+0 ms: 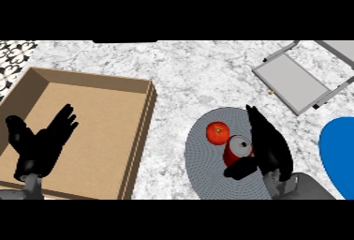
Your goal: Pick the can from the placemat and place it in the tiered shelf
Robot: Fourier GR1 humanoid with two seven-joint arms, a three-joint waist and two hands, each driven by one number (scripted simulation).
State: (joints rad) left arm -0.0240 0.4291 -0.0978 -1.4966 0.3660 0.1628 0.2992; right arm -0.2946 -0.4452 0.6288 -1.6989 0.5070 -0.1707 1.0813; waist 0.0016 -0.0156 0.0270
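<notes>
In the head view, a marbled worktop (187, 65) is seen from steeply above. The can (237, 149), red with a pale lid, is found on the round grey placemat (207, 171), towards its right half. It appears to stand upright, its long axis pointing up towards the viewer, so that the lid is shown almost full on. A small red round fruit (217, 132) lies just beside it on the same placemat, on the far left side of the can.

The right robot hand (269, 145) is seen directly to the right of the can, touching it or very nearly so. Its fingers are stretched out straight along the can's right flank, pointing away from the robot, while the thumb is spread out beneath the can's near side. The can is thus bracketed between thumb and fingers, but no closed grip can be made out.

The left robot hand (41, 140) is held with fingers spread above the brown open box (142, 136) at the left, well apart from the can and at rest.

The tiered shelf (294, 82) stands at the far right, beyond the right robot hand. A blue plate (339, 150) is cut by the right edge.

The right robot hand is judged much the nearer; the fingers need only be curled leftwards round the can.
</notes>
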